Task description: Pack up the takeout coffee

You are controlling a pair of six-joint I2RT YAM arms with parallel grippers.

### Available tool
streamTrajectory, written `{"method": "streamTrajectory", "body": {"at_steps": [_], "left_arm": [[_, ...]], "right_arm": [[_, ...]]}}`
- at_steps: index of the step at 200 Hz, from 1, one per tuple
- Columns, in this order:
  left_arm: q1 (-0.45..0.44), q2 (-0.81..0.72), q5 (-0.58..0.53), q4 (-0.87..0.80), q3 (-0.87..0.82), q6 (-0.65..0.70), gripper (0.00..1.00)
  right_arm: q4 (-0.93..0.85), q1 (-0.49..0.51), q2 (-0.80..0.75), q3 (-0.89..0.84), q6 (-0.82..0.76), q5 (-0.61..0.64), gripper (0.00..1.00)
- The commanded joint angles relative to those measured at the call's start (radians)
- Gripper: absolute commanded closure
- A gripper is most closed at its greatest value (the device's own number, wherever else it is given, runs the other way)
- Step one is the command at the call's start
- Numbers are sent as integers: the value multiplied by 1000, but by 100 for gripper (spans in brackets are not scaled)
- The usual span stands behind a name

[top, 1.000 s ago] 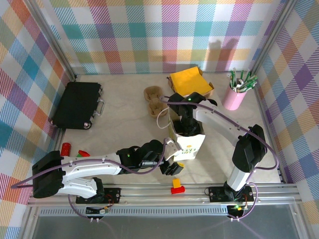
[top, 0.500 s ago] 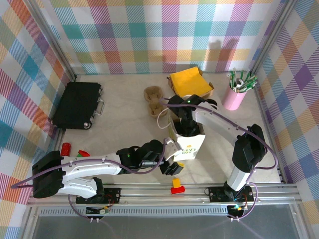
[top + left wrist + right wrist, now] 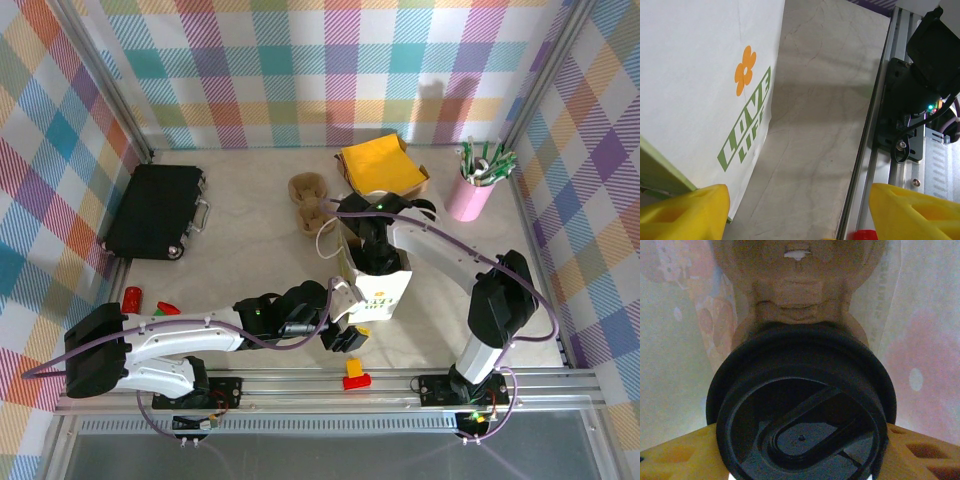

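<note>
While the right arm bends down into the open top of the tall white paper bag with green lettering and an orange flower (image 3: 380, 288), the right hand (image 3: 800, 462) grips the takeout coffee (image 3: 801, 412), a small cup seen from above by its round black plastic lid, with a yellow finger (image 3: 677, 456) pressed against each side of the lid. The cup is inside the bag, whose pale walls close around it, and a brown moulded pulp shape (image 3: 800, 282) lies beyond it. At the bag's near foot, the left hand (image 3: 346, 337) hangs low over the pale tabletop (image 3: 810, 125), its yellow fingers (image 3: 687, 212) spread wide with nothing between them. A black hard case (image 3: 155, 210) lies far left.
</note>
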Motion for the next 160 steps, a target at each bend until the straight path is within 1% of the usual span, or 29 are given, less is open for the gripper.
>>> {"method": "streamTrajectory", "body": {"at_steps": [1, 160], "left_arm": [[-5, -2, -10, 10, 14, 13, 27], [-6, 3, -11, 11, 14, 11, 27]], "right_arm": [[-1, 4, 20, -50, -4, -15, 54], [11, 5, 52, -71, -7, -30, 54]]}}
